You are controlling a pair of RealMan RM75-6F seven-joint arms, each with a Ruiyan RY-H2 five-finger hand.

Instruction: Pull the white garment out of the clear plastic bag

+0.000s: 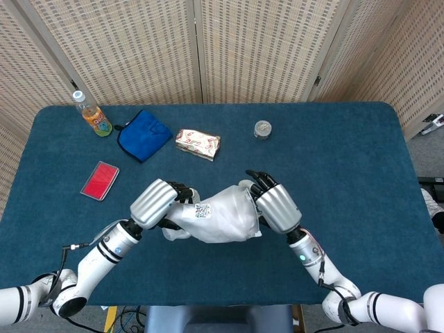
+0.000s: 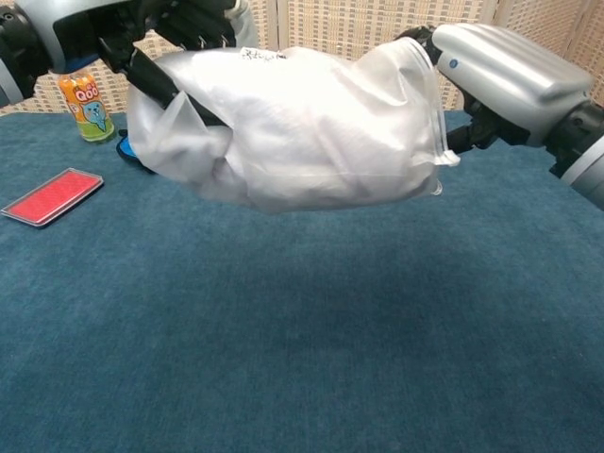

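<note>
A clear plastic bag [image 1: 216,218] [image 2: 293,132] with the white garment [image 2: 311,113] bunched inside hangs in the air above the blue table, stretched between both hands. My left hand [image 1: 154,203] [image 2: 113,24] grips the bag's left end, where a small printed label [image 1: 202,210] shows. My right hand [image 1: 277,207] [image 2: 500,66] holds the bag's right end at its sealed edge, with dark fingers over the top. The garment stays wholly inside the bag.
At the back of the table [image 1: 347,152] stand an orange drink bottle [image 1: 92,115], a blue folded cloth [image 1: 143,134], a patterned packet [image 1: 198,143] and a small round tin [image 1: 262,129]. A red flat case [image 1: 100,180] lies at the left.
</note>
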